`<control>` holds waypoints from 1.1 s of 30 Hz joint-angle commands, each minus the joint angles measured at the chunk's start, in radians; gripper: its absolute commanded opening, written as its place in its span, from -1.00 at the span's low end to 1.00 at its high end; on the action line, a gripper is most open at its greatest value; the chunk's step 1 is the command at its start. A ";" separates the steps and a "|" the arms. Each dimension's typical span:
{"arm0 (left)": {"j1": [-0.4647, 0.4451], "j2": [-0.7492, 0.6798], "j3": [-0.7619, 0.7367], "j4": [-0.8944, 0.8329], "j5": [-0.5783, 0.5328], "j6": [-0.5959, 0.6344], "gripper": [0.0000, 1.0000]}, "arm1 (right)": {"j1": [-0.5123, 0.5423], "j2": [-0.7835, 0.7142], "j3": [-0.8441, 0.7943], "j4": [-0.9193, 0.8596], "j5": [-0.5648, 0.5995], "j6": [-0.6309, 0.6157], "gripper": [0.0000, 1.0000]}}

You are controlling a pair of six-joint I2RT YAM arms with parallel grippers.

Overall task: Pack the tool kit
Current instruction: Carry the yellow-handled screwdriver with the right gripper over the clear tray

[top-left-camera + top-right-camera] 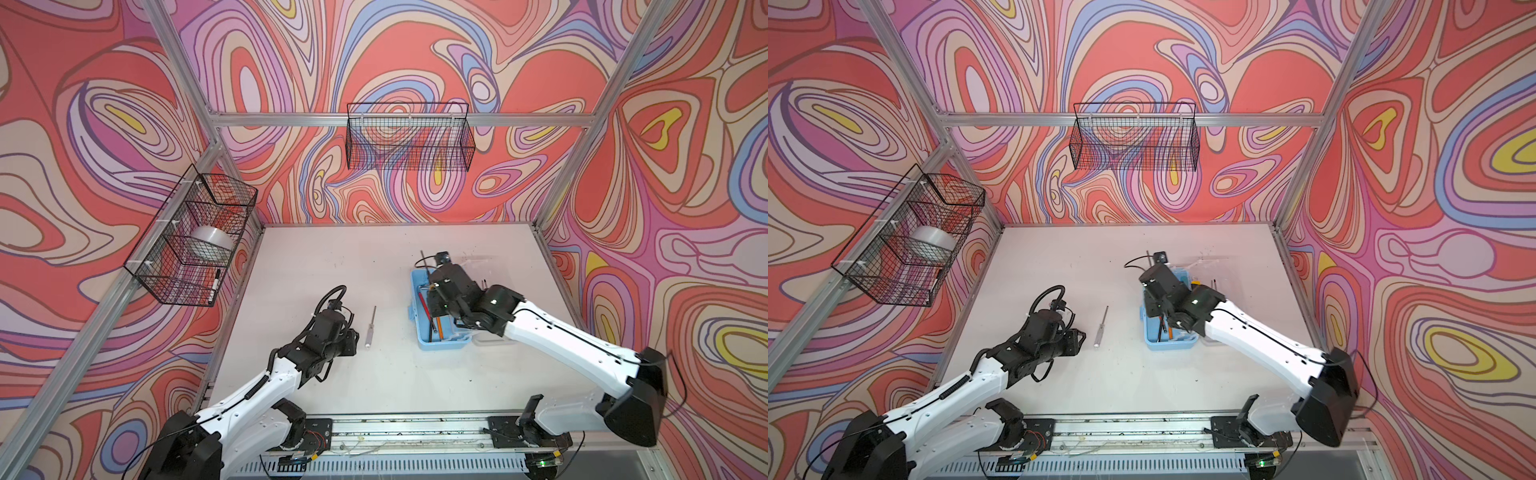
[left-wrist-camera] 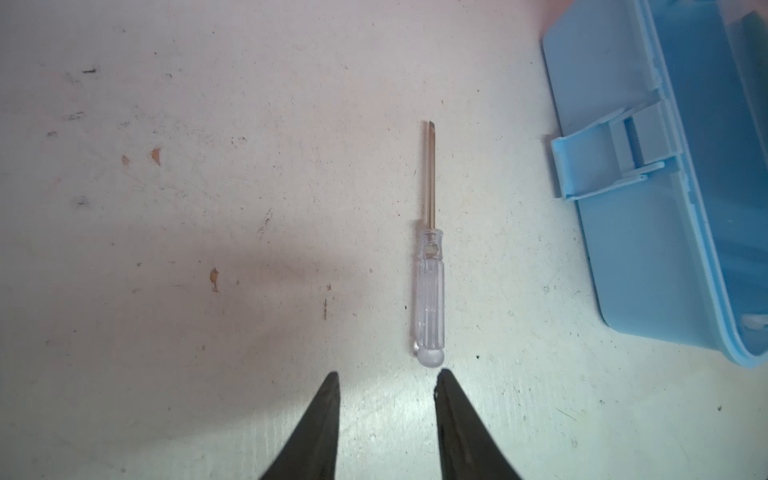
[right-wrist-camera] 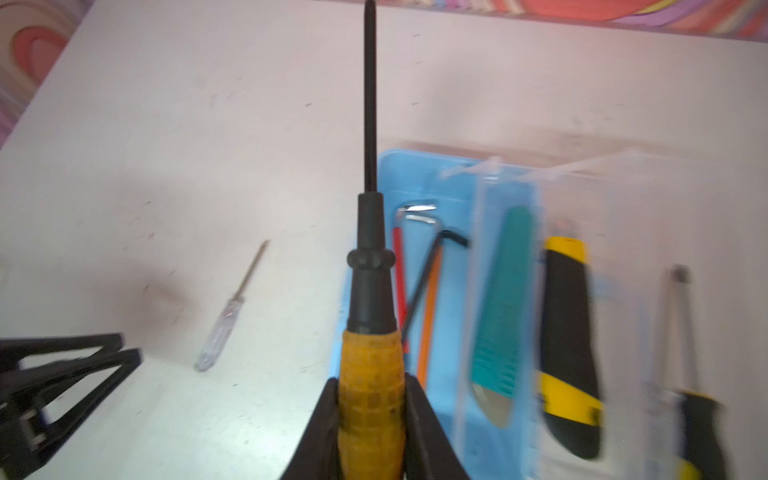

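**Item 1.** Light-blue rectangular plastic box (image 1: 444,343), right of centre in both top views, on the white tabletop (image 1: 316,266). It stands open, presumably so tools can go in from above.

**Item 2.** Yellow-handled screwdriver with long black shaft (image 3: 370,286), middle of the right wrist view. The right gripper (image 3: 371,390) clamps it at the handle, jaws tight on both sides. The shaft runs parallel to the box's long side, probably so it will lie flat inside.

**Item 3.** Red, orange and black hex keys (image 3: 415,291), inside the box, lying lengthwise. These look already packed.

**Item 4.** Green utility knife (image 3: 503,307) and yellow-and-black utility knife (image 3: 569,345), right of the hex keys, blurred behind clear plastic. Whether either lies in the box cannot be told.

**Item 5.** Small clear-handled screwdriver with bare metal shaft (image 2: 430,299), centre of the left wrist view. It lies loose on the tabletop, near the box but apart from it, not yet packed.

**Item 6.** Left gripper (image 2: 387,374), lower middle of the left wrist view. Its jaws are parted and empty, tips just short of the clear handle's rounded end, apparently lined up for a pick-up.
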 commanded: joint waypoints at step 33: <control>0.003 -0.013 -0.010 0.016 -0.001 -0.007 -0.23 | -0.348 -0.088 -0.171 -0.145 0.222 -0.143 -1.00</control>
